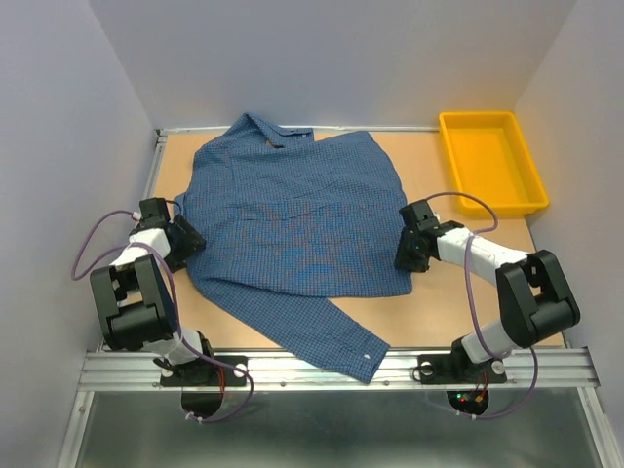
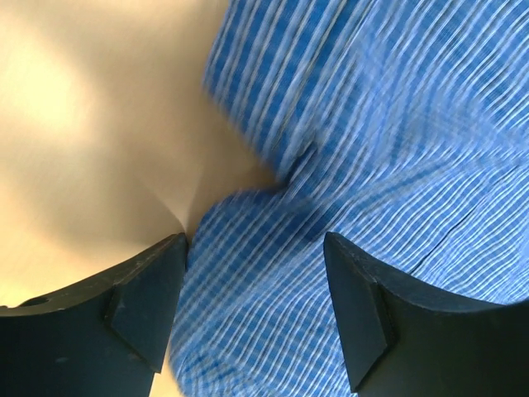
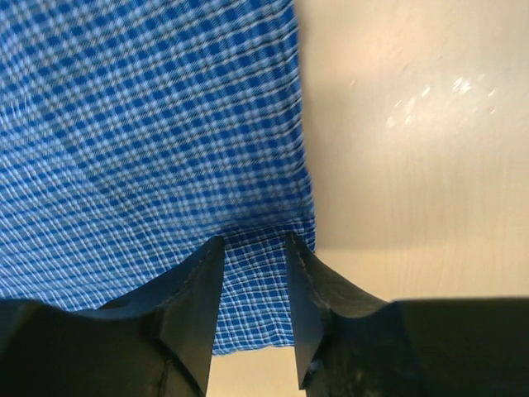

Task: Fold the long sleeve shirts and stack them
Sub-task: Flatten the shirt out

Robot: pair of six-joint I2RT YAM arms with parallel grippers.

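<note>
One long sleeve shirt (image 1: 292, 224) of blue check cloth lies spread flat on the table, collar toward the left. One sleeve (image 1: 322, 336) trails to the front edge. My left gripper (image 1: 190, 239) is at the shirt's left edge; in the left wrist view the left gripper (image 2: 254, 248) is open wide, its jaws on either side of a raised fold of the shirt (image 2: 372, 124). My right gripper (image 1: 405, 255) is at the shirt's right hem. In the right wrist view the right gripper (image 3: 254, 241) has narrowed jaws that still stand apart, with the hem corner of the shirt (image 3: 149, 124) between them.
A yellow bin (image 1: 490, 161) stands at the back right of the table. Bare tan tabletop (image 1: 458, 292) shows right of the shirt. White walls close in the left, the back and the right. A metal rail (image 1: 331, 369) runs along the front edge.
</note>
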